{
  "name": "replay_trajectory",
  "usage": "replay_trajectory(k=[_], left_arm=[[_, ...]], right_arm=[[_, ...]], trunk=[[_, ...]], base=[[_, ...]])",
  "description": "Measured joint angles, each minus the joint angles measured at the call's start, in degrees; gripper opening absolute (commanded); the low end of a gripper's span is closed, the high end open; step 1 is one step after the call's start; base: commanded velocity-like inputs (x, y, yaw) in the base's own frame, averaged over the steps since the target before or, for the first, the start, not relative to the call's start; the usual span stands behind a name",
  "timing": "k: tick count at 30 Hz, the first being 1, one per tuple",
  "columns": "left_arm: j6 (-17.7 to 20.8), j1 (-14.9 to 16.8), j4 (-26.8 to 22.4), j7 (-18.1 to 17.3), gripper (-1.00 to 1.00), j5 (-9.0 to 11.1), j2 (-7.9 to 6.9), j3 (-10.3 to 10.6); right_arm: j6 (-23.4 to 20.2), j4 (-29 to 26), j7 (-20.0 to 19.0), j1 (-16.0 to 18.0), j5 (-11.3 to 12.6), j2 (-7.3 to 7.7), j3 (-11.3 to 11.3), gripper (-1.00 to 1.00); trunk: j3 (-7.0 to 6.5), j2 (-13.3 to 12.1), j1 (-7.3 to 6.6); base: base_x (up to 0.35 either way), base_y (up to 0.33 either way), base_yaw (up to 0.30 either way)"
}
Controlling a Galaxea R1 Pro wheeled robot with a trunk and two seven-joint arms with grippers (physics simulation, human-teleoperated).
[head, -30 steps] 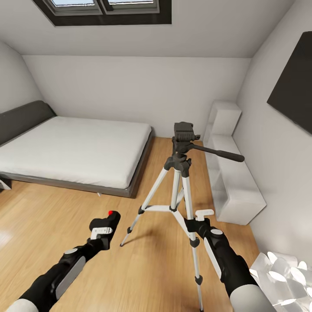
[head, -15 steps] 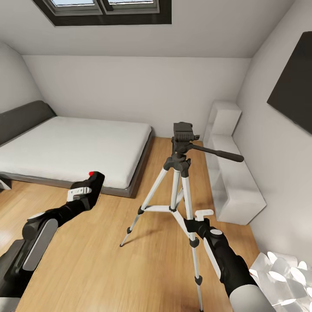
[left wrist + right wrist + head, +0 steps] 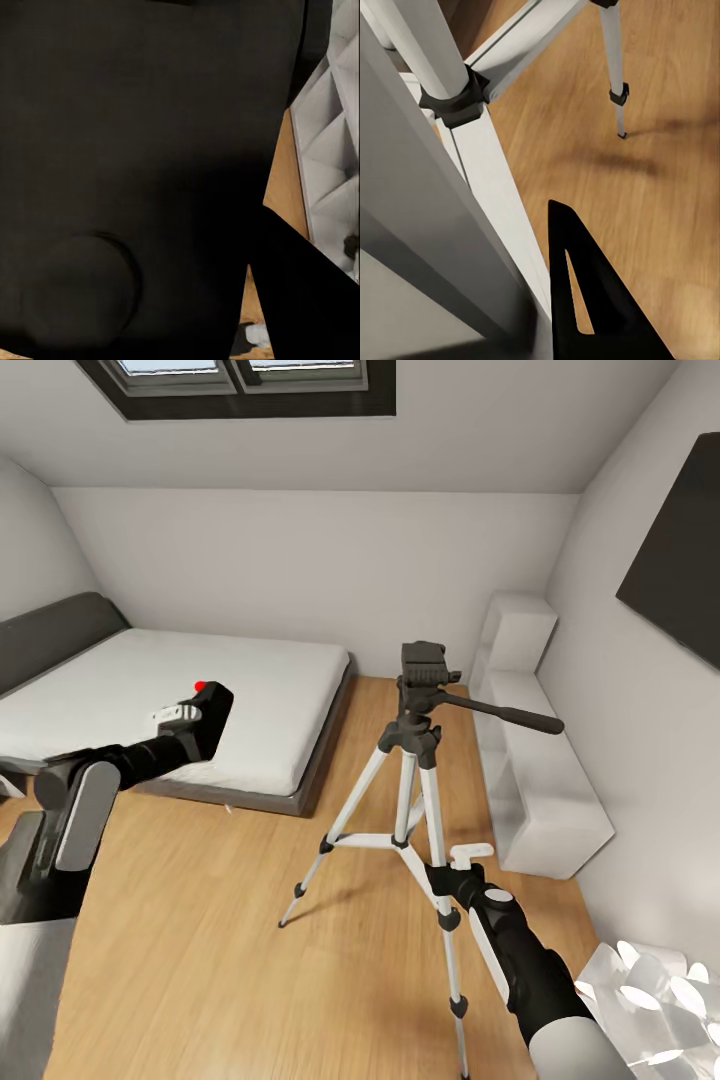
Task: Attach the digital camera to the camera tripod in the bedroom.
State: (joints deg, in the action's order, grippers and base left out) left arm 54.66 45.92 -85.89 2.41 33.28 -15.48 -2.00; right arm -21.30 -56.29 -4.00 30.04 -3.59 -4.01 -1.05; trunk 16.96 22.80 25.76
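Fingers (image 3: pixel 172 713) of the left gripper (image 3: pixel 185 718) clasp the digital camera (image 3: pixel 207 717).

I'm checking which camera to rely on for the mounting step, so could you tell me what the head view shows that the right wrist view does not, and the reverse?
The head view alone shows the digital camera held in the left gripper, the tripod's black head with its pan handle, the bed and the skylight. The right wrist view alone gives a close look at a black leg joint and a dark gripper finger. Both show the camera tripod legs and the wood floor.
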Motion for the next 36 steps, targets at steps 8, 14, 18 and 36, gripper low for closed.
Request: replay_trajectory(k=[8,14,18,36], left_arm=[[4.43,24.65,21.44,5.88,-1.00,-4.79,11.33,0.54],[4.23,37.69,31.31,6.74,-1.00,-8.13,20.21,0.73],[4.34,45.19,37.53,6.38,-1.00,-11.56,24.14,0.73],[0.39,49.07,41.04,2.96,-1.00,-15.11,24.82,2.21]], right_arm=[[0.08,-0.04,-0.05,0.00,0.07,0.16,-0.02,-1.00],[0.11,-0.02,0.00,0.01,0.06,0.19,0.01,-1.00],[0.13,-0.03,0.01,0.00,0.04,0.17,-0.03,-1.00],[0.27,-0.90,0.43,0.02,-0.60,0.25,-0.02,-1.00]], trunk=[[0.00,-0.02,0.01],[0.00,0.01,-0.01],[0.01,0.02,-0.01],[0.00,0.02,-0.01]], base=[[0.000,0.000,0.000],[0.000,0.000,0.000],[0.000,0.000,0.000],[0.000,0.000,0.000]])
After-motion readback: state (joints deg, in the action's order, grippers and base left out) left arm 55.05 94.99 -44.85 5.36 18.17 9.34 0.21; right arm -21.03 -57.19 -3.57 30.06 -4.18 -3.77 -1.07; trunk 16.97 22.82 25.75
